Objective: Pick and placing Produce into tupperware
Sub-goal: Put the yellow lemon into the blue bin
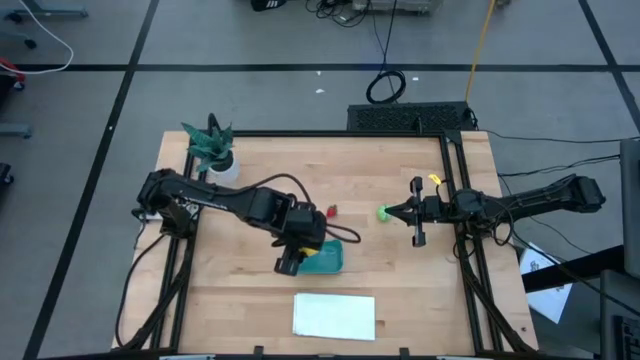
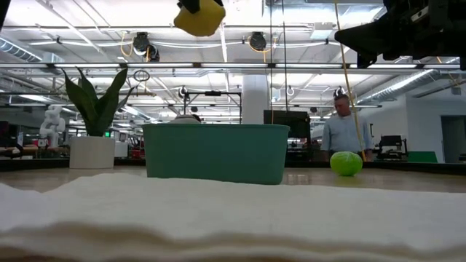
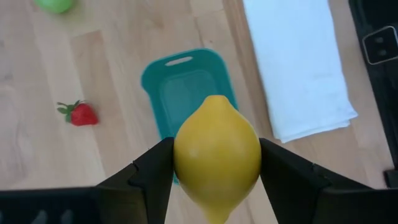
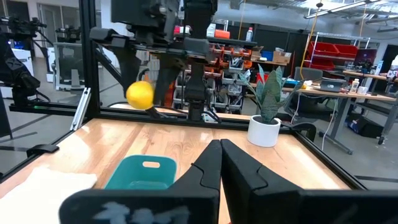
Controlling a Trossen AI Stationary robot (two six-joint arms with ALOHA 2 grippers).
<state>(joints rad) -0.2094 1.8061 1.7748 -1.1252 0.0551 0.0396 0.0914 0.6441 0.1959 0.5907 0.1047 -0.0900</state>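
The left hand (image 3: pixel 214 171) is clamping the yellow lemon (image 3: pixel 216 152) between its fingers, hanging it directly above the teal tupperware (image 3: pixel 186 87) near the middle of the wooden surface (image 1: pixel 400 290). The container is sitting empty, so none of the three fruits is placed yet. The red strawberry (image 1: pixel 332 211) and green fruit (image 1: pixel 383 212) are lying farther back, and the right hand (image 1: pixel 403 211), fingers together, is waiting beside the green one.
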